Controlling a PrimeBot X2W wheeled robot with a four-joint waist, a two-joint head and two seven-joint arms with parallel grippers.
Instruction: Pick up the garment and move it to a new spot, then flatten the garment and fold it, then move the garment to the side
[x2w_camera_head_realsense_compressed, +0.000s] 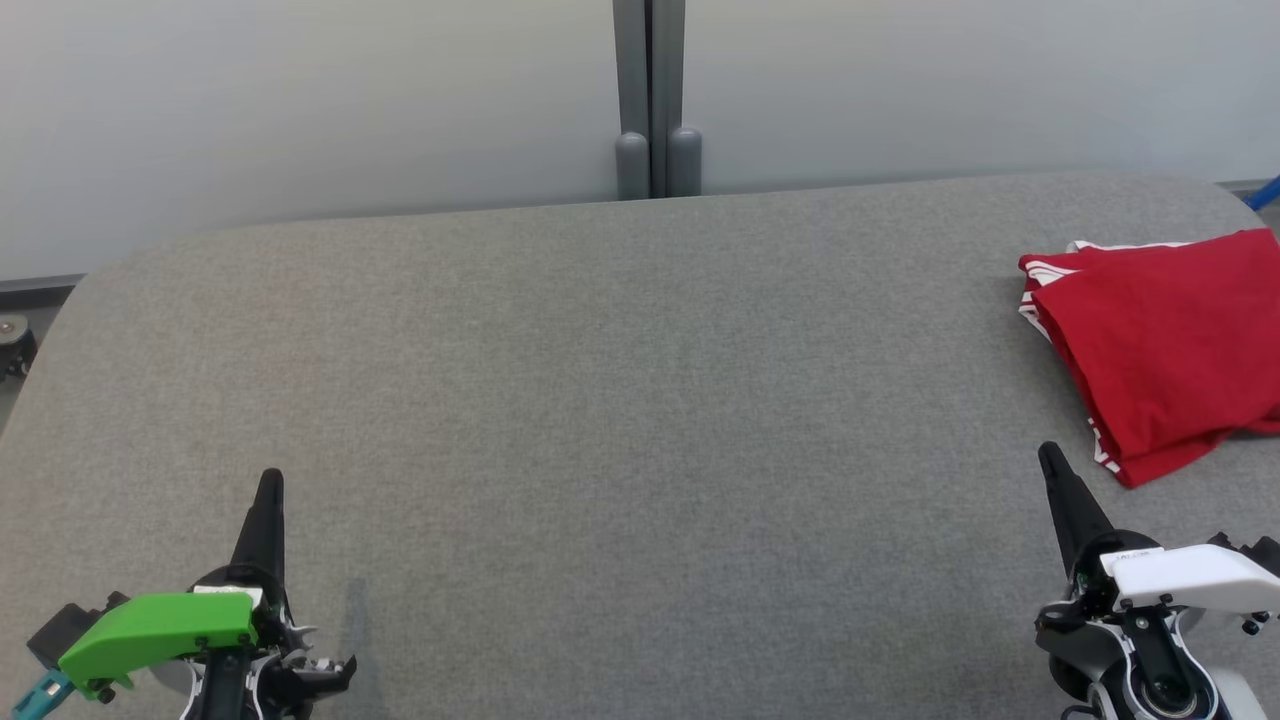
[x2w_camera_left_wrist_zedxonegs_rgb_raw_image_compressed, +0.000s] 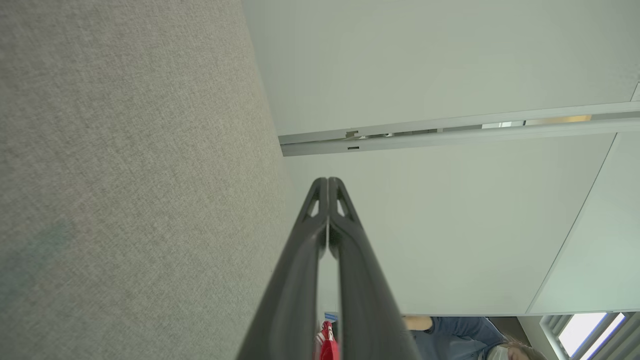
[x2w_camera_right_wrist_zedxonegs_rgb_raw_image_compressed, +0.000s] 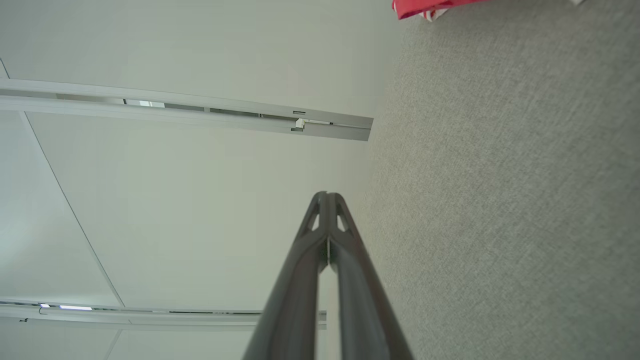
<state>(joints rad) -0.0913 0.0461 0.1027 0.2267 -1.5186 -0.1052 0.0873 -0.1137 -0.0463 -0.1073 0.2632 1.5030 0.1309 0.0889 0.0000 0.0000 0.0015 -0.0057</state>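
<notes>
1. Garment. The garment (x2w_camera_head_realsense_compressed: 1160, 350) is red cloth with narrow white stripes along its left edge. It lies folded into a flat, roughly rectangular stack of several layers, set at a slant. The top layer is smooth, and the lower layers stick out slightly at the far left corner.

2. Position. The garment rests on the right side of the grey fabric-covered bench (x2w_camera_head_realsense_compressed: 600, 400), towards the far edge. Its right part runs past the border of the head view. Its near corner lies close to the tip of the right gripper (x2w_camera_head_realsense_compressed: 1048, 455) but does not touch it. The right wrist view shows a strip of the garment (x2w_camera_right_wrist_zedxonegs_rgb_raw_image_compressed: 430, 7) at the top edge. The left wrist view shows a small red patch (x2w_camera_left_wrist_zedxonegs_rgb_raw_image_compressed: 327, 345) low between the fingers.

3. Fingers. The left gripper (x2w_camera_head_realsense_compressed: 270, 485) is at the near left of the bench, under a green cover (x2w_camera_head_realsense_compressed: 160, 625). Its fingers are pressed together at the tips and hold nothing. The right gripper, under a white cover (x2w_camera_head_realsense_compressed: 1190, 575), has its fingers pressed together in the same way and also holds nothing.

4. Count. One garment, one bench, two grippers.

5. Surroundings. A grey post (x2w_camera_head_realsense_compressed: 650, 100) stands against the pale wall behind the bench. A person's blue sleeve (x2w_camera_left_wrist_zedxonegs_rgb_raw_image_compressed: 450, 335) appears at the bottom of the left wrist view.
</notes>
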